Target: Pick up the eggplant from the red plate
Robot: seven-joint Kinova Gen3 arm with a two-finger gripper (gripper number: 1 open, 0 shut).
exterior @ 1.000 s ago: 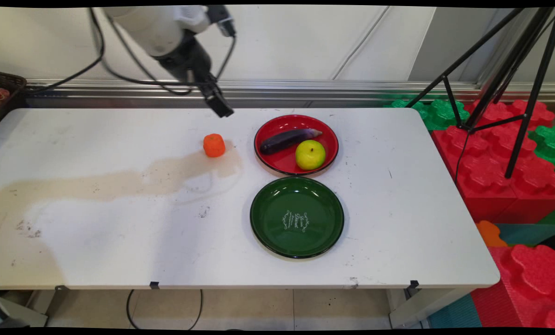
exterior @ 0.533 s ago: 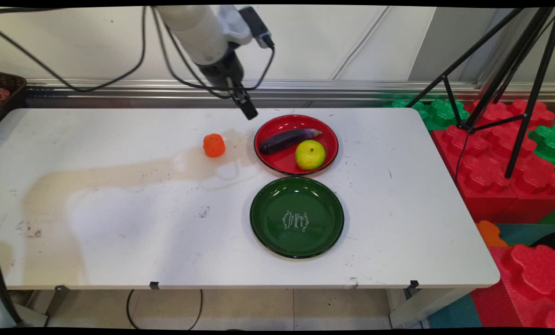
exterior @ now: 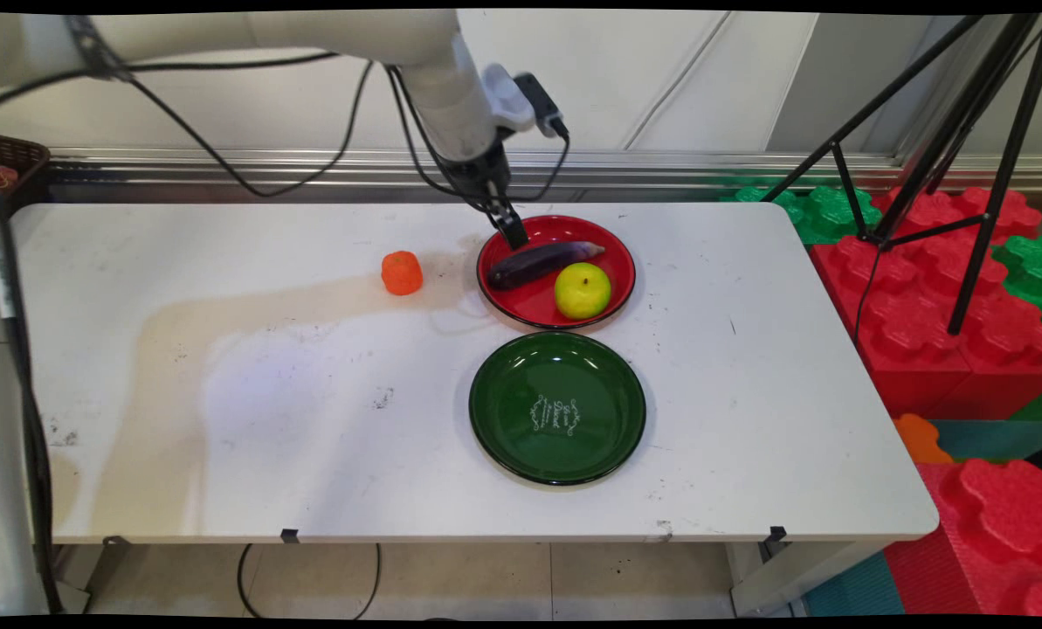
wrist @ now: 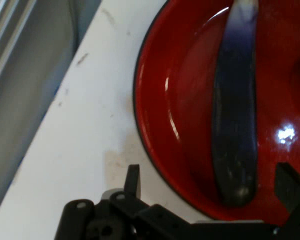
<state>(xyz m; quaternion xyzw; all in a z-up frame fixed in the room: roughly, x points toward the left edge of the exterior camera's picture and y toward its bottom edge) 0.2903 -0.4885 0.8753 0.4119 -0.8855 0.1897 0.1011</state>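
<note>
The arm reaches in from the upper left, its gripper (exterior: 514,234) tilted down over the red plate's (exterior: 617,253) far-left rim, fingers spread wide (wrist: 132,180) above the purple eggplant (exterior: 538,262). A yellow-green apple (exterior: 583,290) lies beside the eggplant. On the white table (exterior: 267,419) sit an empty green plate (exterior: 503,428) and an orange fruit (exterior: 402,273). A tripod (exterior: 966,131) stands over foam blocks (exterior: 931,349). The hand view cuts off the eggplant's tip.

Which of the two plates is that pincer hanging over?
The red plate, the one farther back holding an eggplant and a yellow-green fruit. The pincer hovers at its left rim; the green plate lies empty, nearer the camera.
</note>
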